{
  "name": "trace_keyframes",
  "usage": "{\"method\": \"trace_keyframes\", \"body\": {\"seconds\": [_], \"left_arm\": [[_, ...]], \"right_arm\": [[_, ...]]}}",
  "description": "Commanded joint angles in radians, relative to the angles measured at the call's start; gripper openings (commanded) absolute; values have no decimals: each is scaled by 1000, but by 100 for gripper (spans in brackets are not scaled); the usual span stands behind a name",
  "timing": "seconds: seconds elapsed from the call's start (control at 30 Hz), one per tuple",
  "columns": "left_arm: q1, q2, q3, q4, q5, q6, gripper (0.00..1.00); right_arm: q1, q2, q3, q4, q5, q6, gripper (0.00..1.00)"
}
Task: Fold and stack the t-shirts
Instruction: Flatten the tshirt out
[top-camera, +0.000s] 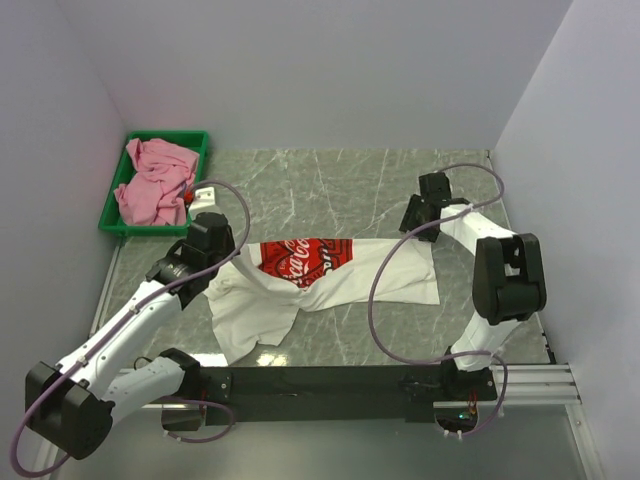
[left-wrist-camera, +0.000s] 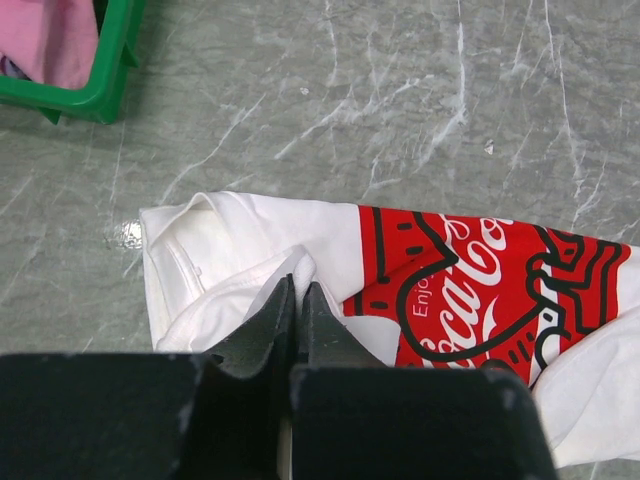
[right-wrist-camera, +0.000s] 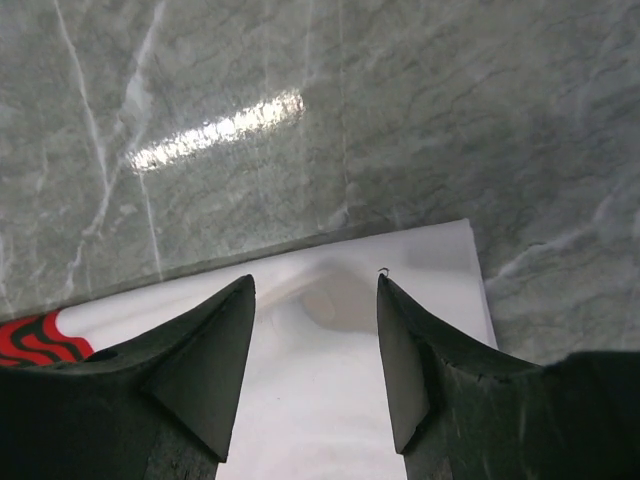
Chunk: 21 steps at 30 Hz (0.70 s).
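The white t-shirt lies spread across the middle of the table, its red graphic facing up. My left gripper is shut on a raised fold of white cloth at the shirt's left end, just left of the red print. My right gripper stands open over the shirt's far right corner. In the right wrist view its fingers straddle a small bump of white cloth. The pink t-shirt lies crumpled in the green tray.
The green tray stands at the far left corner against the left wall. Walls close in the table at the back and both sides. A black rail with the arm bases runs along the near edge.
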Motion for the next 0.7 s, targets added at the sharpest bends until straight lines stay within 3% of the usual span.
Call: {"method": "trace_keyframes", "body": {"seconds": [0.0, 0.13, 0.27, 0.3, 0.43, 0.67], "left_arm": [[5, -36, -3, 15, -41, 4, 1], [5, -42, -4, 12, -57, 4, 1], [6, -54, -3, 1, -95, -2, 1], [5, -60, -6, 1, -101, -4, 1], [6, -94, -15, -8, -145, -31, 1], [6, -154, -42, -88, -198, -111, 1]], "right_arm": [[26, 32, 61, -31, 8, -32, 59], [56, 66, 81, -61, 26, -36, 50], [57, 34, 79, -106, 53, -26, 7], [56, 17, 73, -110, 56, -24, 2], [56, -136, 10, -150, 128, 5, 0], [51, -439, -305, -110, 120, 161, 0]]}}
